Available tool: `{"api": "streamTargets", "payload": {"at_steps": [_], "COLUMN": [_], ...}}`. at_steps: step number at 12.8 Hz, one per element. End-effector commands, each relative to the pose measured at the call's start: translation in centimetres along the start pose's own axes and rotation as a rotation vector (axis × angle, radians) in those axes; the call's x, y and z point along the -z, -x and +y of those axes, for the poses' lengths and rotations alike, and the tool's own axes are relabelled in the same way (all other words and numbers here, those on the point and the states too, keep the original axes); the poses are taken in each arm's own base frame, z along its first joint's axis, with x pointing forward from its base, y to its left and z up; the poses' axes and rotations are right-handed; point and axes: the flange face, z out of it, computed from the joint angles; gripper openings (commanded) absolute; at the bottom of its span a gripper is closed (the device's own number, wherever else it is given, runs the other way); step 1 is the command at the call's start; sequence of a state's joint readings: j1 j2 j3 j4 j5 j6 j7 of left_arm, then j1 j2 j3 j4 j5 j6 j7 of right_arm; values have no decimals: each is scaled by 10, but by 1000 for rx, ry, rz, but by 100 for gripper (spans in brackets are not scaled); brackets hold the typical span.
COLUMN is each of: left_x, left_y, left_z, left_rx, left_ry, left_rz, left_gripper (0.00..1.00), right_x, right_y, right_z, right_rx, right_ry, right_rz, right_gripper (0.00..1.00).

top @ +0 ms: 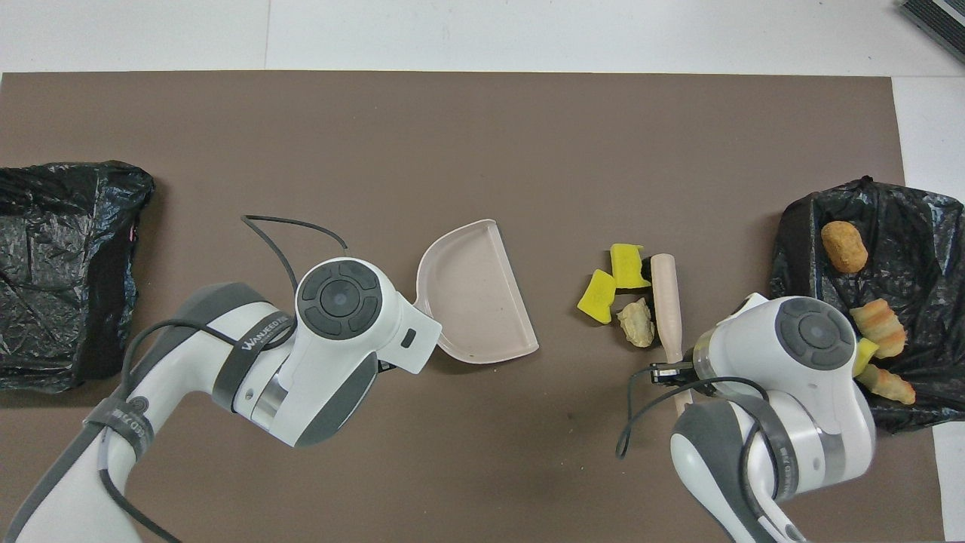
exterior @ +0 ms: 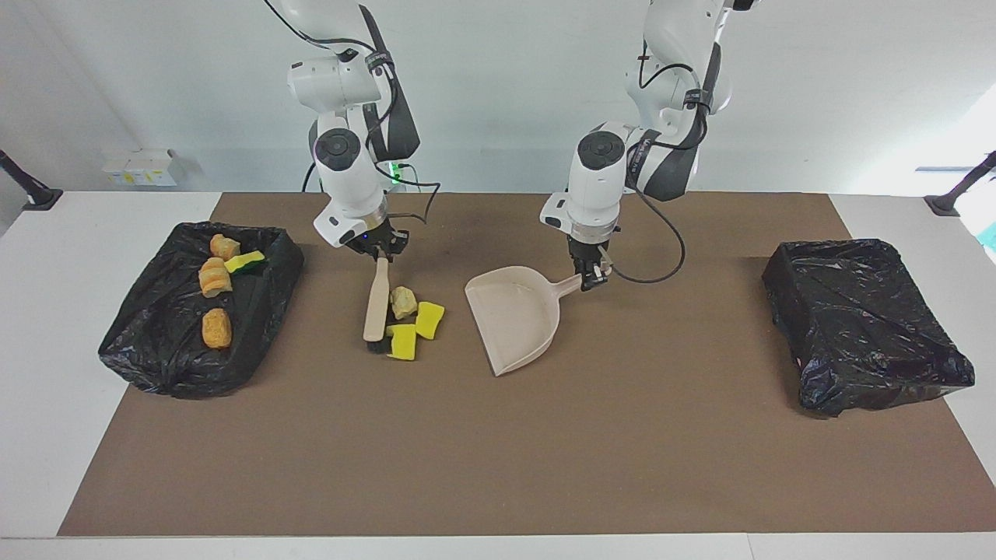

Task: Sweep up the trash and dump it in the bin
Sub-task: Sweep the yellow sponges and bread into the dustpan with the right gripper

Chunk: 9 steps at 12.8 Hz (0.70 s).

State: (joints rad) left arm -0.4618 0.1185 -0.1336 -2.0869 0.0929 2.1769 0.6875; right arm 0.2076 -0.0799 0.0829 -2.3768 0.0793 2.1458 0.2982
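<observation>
My right gripper (exterior: 379, 247) is shut on the handle of the beige brush (exterior: 377, 299), whose bristle end rests on the mat. Three pieces of trash lie against the brush on its dustpan side: a tan lump (exterior: 402, 302) and two yellow sponge pieces (exterior: 429, 319) (exterior: 403, 341). My left gripper (exterior: 590, 274) is shut on the handle of the beige dustpan (exterior: 517, 315), whose open mouth faces the trash a short gap away. In the overhead view the brush (top: 666, 305), the trash (top: 635, 323) and the dustpan (top: 479, 294) show, with only the left gripper hidden under its arm.
A black-lined bin (exterior: 163, 354) at the right arm's end holds several scraps, among them a green-topped sponge (exterior: 245, 260) and orange lumps (exterior: 217, 327). A second black-lined bin (exterior: 864, 323) stands at the left arm's end. Brown mat (exterior: 498, 451) covers the table.
</observation>
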Motion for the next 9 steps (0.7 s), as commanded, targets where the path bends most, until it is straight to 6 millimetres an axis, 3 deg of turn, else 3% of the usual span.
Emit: {"api": "streamTargets", "payload": {"at_steps": [1,6,9], "left_x": [0,0,0], "left_y": [5,5,7], "left_z": [6,7,5], "left_rx": [24,46,51], "left_ry": [-6,5,6], "left_rz": [17,28,28], "left_gripper": [0,0,0], "right_x": [3,3,8], "right_y": [-6,-5,10], "right_z": [-35,-124,-174], "right_rx": [-31,175,241], "right_ry": [-31,-51,-129], "right_rz": [5,0,-2], "right_gripper": [0,0,0]}}
